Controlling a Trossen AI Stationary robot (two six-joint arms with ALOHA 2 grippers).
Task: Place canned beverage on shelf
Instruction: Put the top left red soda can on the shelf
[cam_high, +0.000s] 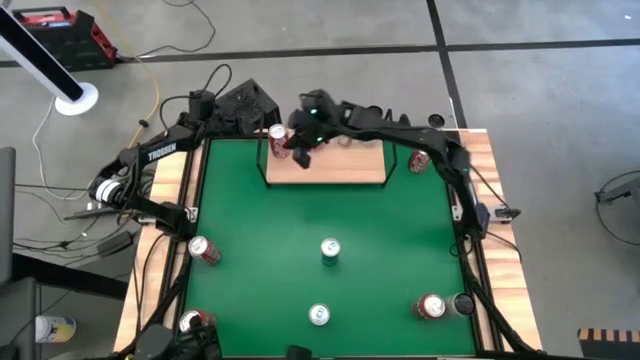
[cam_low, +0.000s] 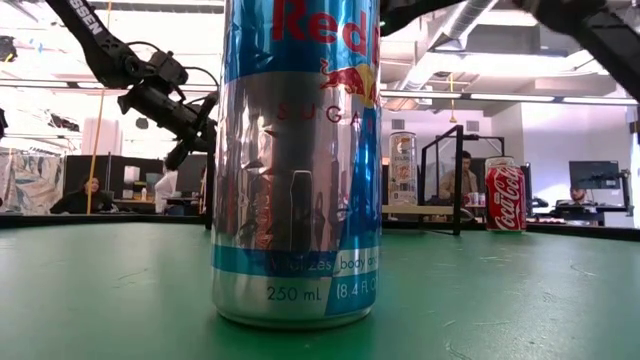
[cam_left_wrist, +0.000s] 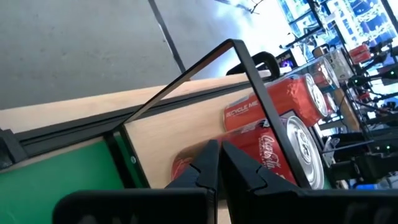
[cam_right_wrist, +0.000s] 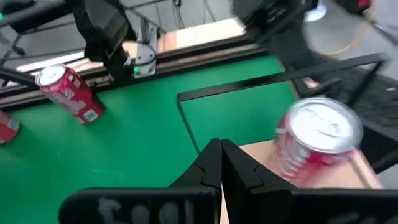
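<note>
A red can (cam_high: 277, 134) stands upright at the left end of the shelf (cam_high: 340, 166), the light board with a thin black wire frame at the far side of the green table (cam_high: 300, 210). The right gripper (cam_high: 303, 143) hovers just beside that can, its fingers pressed together with nothing between them; its wrist view shows the can's silver top (cam_right_wrist: 320, 127) close ahead. The left gripper (cam_left_wrist: 216, 163) sits near the table's far left corner, fingers also closed and empty, looking toward the shelf end. Other cans stand or lie about the table, one of them a tall silver-blue one (cam_low: 298, 160). Such a can is probably stiff but thin-walled, smooth and a bit slippery, heavy if full, so a hold across the mid-body with moderate squeeze seems safest.
</note>
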